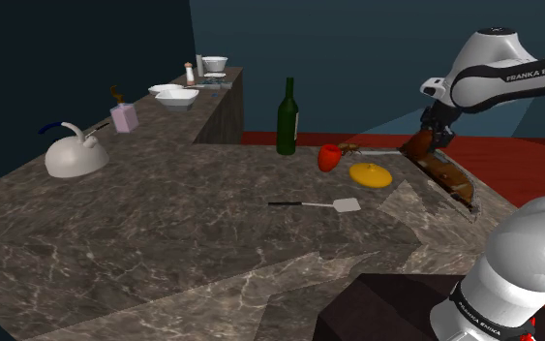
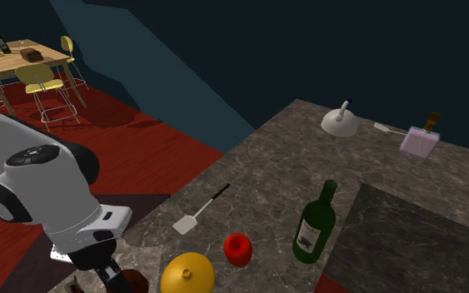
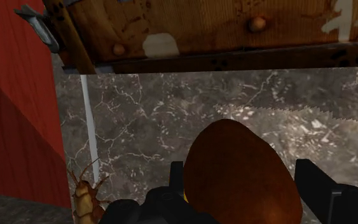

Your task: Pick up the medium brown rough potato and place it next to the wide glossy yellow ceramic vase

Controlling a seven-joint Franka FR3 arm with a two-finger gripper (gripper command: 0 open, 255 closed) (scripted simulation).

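My gripper (image 3: 241, 168) is shut on the brown potato (image 3: 234, 153), which bulges up between the two black fingers (image 3: 316, 184). In the shoulder view the gripper (image 1: 427, 143) holds the potato (image 1: 415, 147) a little above the marble counter (image 1: 193, 223), beyond the right side of the yellow vase (image 1: 370, 174). The vase (image 2: 187, 273) is wide, low and glossy, and it stands on the counter with a red vessel (image 1: 329, 157) just past it.
A worn wooden board (image 1: 451, 178) lies at the counter's edge under the gripper, with a cockroach (image 3: 85, 198) close by. A white spatula (image 1: 330, 204), a green bottle (image 1: 287, 118), a white kettle (image 1: 75, 155), a pink box (image 1: 123, 117) and white bowls (image 1: 176, 94) stand farther off.
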